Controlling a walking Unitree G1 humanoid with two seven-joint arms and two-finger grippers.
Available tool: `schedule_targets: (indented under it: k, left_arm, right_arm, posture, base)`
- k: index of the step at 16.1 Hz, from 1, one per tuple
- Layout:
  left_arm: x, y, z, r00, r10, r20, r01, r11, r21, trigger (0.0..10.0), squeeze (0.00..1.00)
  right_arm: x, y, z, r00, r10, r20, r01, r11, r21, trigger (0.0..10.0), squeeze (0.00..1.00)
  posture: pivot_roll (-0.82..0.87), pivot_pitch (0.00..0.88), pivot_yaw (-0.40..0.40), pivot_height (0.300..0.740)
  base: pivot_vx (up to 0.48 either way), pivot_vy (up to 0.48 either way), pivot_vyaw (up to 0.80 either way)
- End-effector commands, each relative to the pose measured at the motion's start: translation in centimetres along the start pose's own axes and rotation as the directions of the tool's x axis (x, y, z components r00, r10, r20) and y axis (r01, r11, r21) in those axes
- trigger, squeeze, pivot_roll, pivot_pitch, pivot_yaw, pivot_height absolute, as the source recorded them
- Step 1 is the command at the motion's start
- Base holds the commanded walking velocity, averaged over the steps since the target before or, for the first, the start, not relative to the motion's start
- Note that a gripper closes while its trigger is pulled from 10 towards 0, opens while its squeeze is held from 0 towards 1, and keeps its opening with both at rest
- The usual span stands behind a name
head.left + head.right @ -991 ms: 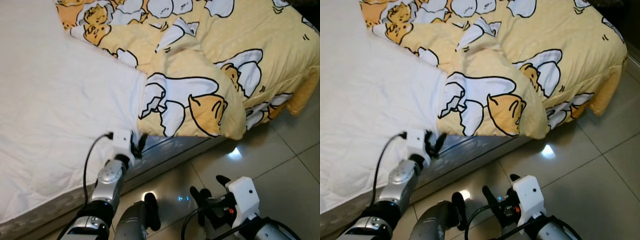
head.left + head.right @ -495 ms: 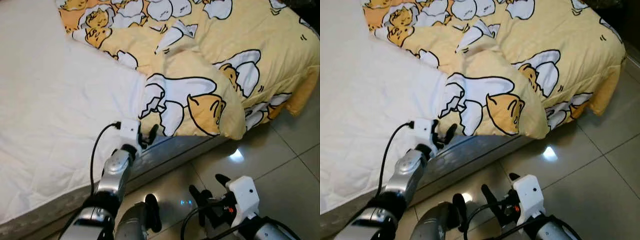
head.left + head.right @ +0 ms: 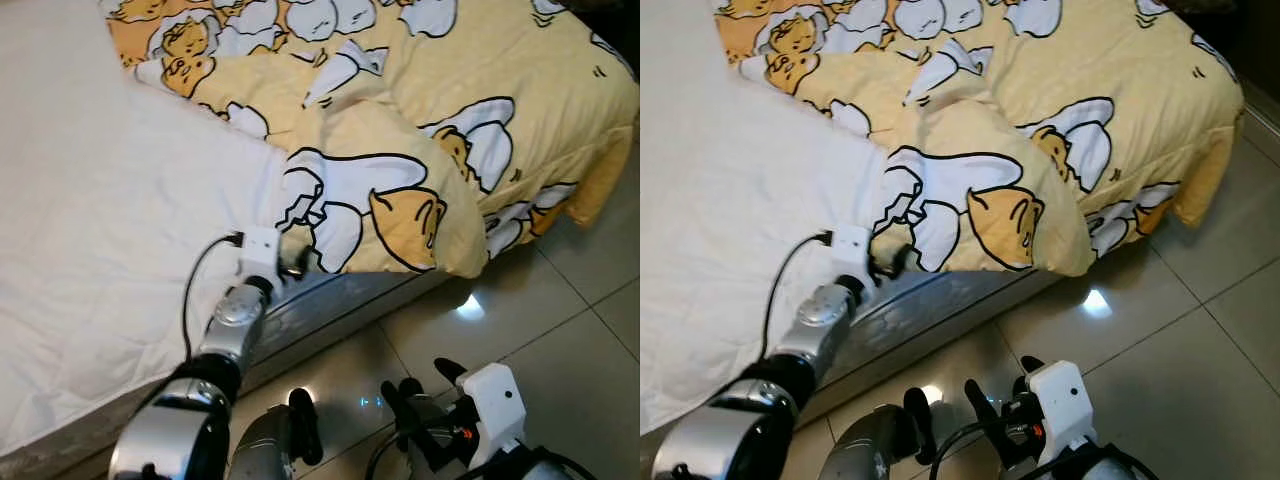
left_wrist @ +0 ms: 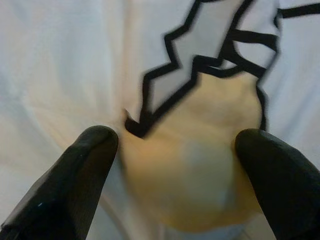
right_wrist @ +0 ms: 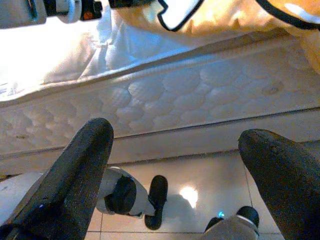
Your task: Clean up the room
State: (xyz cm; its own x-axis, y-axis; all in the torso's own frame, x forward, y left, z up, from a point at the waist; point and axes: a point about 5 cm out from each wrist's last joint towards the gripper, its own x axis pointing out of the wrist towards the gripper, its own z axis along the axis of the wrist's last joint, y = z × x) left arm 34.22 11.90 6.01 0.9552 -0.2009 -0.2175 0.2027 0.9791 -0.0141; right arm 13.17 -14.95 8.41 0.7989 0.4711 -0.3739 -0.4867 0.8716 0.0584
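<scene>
Left gripper (image 3: 297, 258), jaws wide, meets the quilt (image 3: 400, 200) edge at 12 o'clock, probably to grasp it.

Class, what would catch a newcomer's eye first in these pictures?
The yellow cartoon-egg duvet, bunched toward the bed's far right and leaving the white sheet bare. Next, the left tool, fingers open, at the duvet's folded edge on the mattress side. The right tool hangs over the glossy floor tiles.

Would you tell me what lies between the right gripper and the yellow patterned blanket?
In the right wrist view, the open right gripper faces the quilted mattress side and a strip of tiled floor; the yellow blanket hangs above them.
</scene>
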Motion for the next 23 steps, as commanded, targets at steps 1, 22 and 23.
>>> schedule_targets:
  k: [1,22,23]
  left_arm:
    - [-0.4,0.7,-1.2,0.998,0.042,-0.056,-0.042,0.999,-0.003,10.0,0.82]
    - [-1.9,-0.4,-4.8,0.983,-0.135,-0.122,0.061,0.875,-0.481,0.0,0.00]
    - [-2.2,-0.3,-5.2,0.981,-0.141,-0.135,0.053,0.859,-0.509,0.0,0.00]
  right_arm:
    - [-0.4,0.4,-0.2,1.000,0.012,-0.011,-0.011,1.000,0.019,10.0,0.00]
    - [0.4,0.2,-0.2,1.000,0.006,-0.012,-0.006,1.000,0.030,10.0,0.00]
    - [0.5,0.1,-0.2,1.000,0.005,-0.006,-0.005,1.000,0.030,10.0,0.00]
  posture:
    - [-0.35,0.340,0.187,0.740]
    - [-0.32,0.324,0.191,0.740]
    - [-0.32,0.321,0.191,0.740]
  base:
    - [0.000,0.000,0.00]
    - [0.000,0.000,0.00]
    - [0.000,0.000,0.00]
